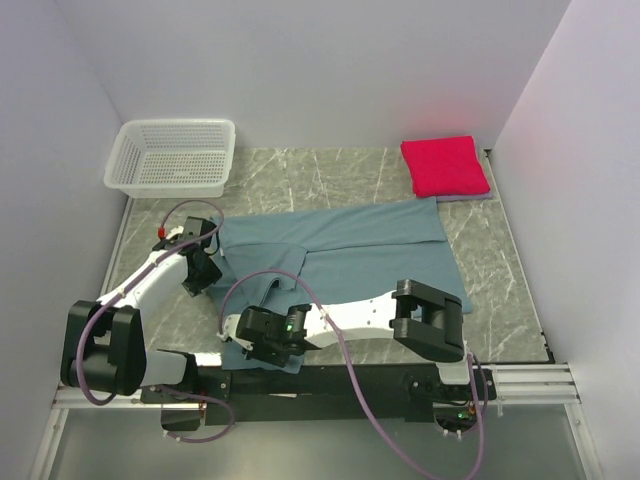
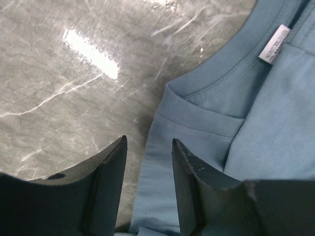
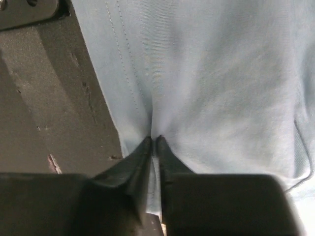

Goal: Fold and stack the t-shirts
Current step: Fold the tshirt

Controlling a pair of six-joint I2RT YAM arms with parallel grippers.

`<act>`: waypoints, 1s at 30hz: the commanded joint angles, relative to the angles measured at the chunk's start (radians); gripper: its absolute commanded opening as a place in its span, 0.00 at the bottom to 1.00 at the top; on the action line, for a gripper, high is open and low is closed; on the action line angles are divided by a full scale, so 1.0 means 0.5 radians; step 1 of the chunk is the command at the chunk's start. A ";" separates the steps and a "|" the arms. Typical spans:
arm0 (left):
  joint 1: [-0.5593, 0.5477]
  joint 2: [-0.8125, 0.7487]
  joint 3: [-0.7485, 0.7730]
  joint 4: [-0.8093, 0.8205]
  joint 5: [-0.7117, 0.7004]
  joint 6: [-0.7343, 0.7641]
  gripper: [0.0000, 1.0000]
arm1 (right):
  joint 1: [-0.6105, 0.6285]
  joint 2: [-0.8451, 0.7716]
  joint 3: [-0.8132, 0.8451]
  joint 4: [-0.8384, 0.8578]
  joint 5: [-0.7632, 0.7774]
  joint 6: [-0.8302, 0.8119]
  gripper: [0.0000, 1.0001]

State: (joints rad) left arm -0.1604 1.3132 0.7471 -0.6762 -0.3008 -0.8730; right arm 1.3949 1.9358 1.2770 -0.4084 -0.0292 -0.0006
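With the teal t-shirt [image 1: 360,255] pinched at its hem inside the clamped right gripper [image 3: 153,142] but another edge only straddled by the parted left gripper [image 2: 148,143], the cloth could be dragged askew across the tabletop [image 2: 59,98] if lifted one-sidedly.

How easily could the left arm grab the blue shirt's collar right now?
Probably yes, easily: the left tool hangs open just short of the collar of the blue shirt, straddling the cloth edge, with nothing between.

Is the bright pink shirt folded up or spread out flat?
Folded. The bright crimson-pink cloth t-shirt sits as a small neat rectangle at the far right of the marble table.
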 commanded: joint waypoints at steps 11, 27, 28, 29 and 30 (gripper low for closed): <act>0.011 0.024 0.107 0.036 -0.015 0.065 0.48 | -0.016 -0.346 0.011 -0.254 -0.223 -0.256 0.00; 0.011 -0.037 0.116 -0.099 0.055 0.062 0.50 | -0.016 -0.414 -0.140 -0.374 -0.417 -0.364 0.31; 0.008 -0.055 0.119 -0.123 0.068 0.062 0.51 | -0.028 -0.441 -0.115 -0.374 -0.393 -0.352 0.36; 0.008 -0.077 0.116 -0.132 0.095 0.056 0.52 | -0.044 -0.460 -0.106 -0.358 -0.384 -0.318 0.45; 0.008 -0.120 0.119 -0.145 0.108 0.053 0.52 | -0.068 -0.484 -0.097 -0.352 -0.383 -0.297 0.48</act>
State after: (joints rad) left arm -0.1600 1.3163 0.7708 -0.7158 -0.2790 -0.8513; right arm 1.3823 1.7363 1.1870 -0.5858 -0.2192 -0.1669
